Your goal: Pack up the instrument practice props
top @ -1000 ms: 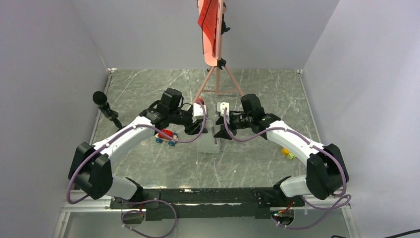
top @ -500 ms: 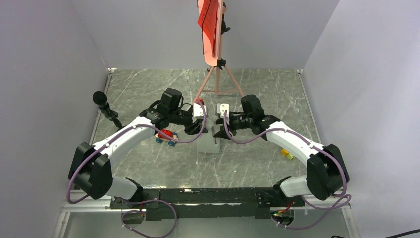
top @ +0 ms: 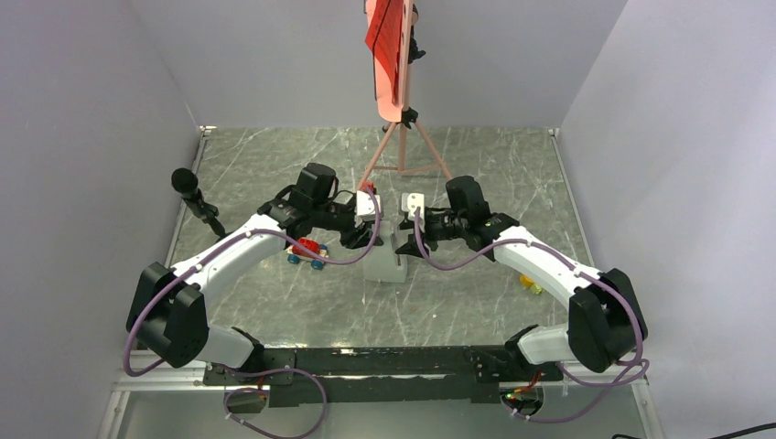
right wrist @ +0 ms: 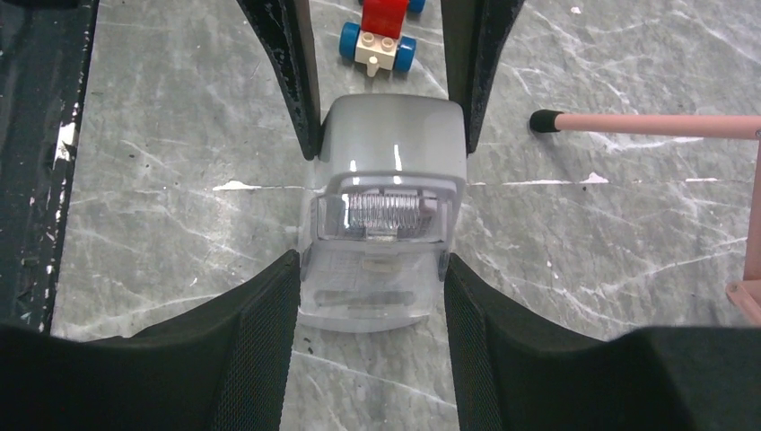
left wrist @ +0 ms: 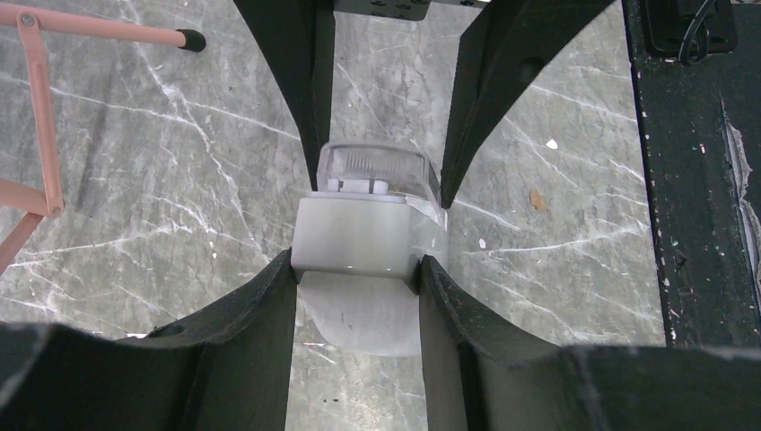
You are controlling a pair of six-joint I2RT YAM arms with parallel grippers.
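Note:
The grey-white wedge-shaped metronome [top: 384, 262] stands on the marble table in the middle. My left gripper [top: 370, 240] is shut on its white back part [left wrist: 357, 235], with both fingers pressed to its sides. My right gripper [top: 401, 244] comes from the opposite side and its fingers press against the clear front part [right wrist: 372, 269]. The salmon-pink music stand [top: 399, 137] stands at the back, its desk carrying the red sheet of notes [top: 384, 29]. The thin clear stick is out of view.
A small red toy car with blue wheels [top: 307, 250] sits just left of the metronome and shows in the right wrist view [right wrist: 380, 27]. A black microphone [top: 195, 199] stands at the left. A small yellow-green thing [top: 531, 283] lies at the right. Stand legs [left wrist: 99, 27] [right wrist: 646, 124] are close by.
The right arm has shifted slightly, its wrist a little lower in the top view. The left arm and the metronome stay where they were.

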